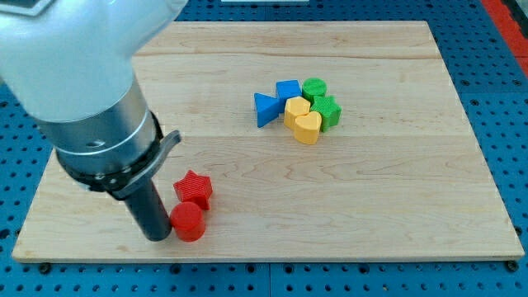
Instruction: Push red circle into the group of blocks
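Observation:
The red circle (188, 222) sits near the board's bottom left. A red star (193, 189) touches it just above. My tip (157, 236) rests on the board right against the red circle's left side. The group of blocks lies up and to the right, near the board's upper middle: a blue triangle (265, 108), a blue block (288, 89), a green circle (313, 87), a green star (327, 110), a yellow block (296, 108) and a yellow heart (308, 128), all touching or nearly so.
The large grey arm body (74, 74) fills the view's top left and hides that part of the wooden board (396, 190). A blue perforated table (503, 99) surrounds the board.

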Tool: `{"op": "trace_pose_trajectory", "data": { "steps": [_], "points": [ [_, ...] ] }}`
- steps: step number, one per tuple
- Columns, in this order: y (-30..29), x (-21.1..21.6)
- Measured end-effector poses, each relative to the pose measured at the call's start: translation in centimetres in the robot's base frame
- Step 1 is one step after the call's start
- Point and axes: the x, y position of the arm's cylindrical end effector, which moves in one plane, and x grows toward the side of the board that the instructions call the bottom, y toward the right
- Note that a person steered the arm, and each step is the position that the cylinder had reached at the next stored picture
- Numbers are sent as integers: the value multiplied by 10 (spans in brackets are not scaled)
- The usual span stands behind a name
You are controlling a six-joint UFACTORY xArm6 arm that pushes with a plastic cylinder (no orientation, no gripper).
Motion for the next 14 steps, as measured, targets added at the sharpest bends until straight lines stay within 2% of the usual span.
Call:
{"op": "trace_pose_trajectory", "data": {
  "steps": [4, 7, 9, 14],
  "points": [
    [77, 11],
    [98, -23],
    [113, -20],
    [158, -110]
  ]
}}
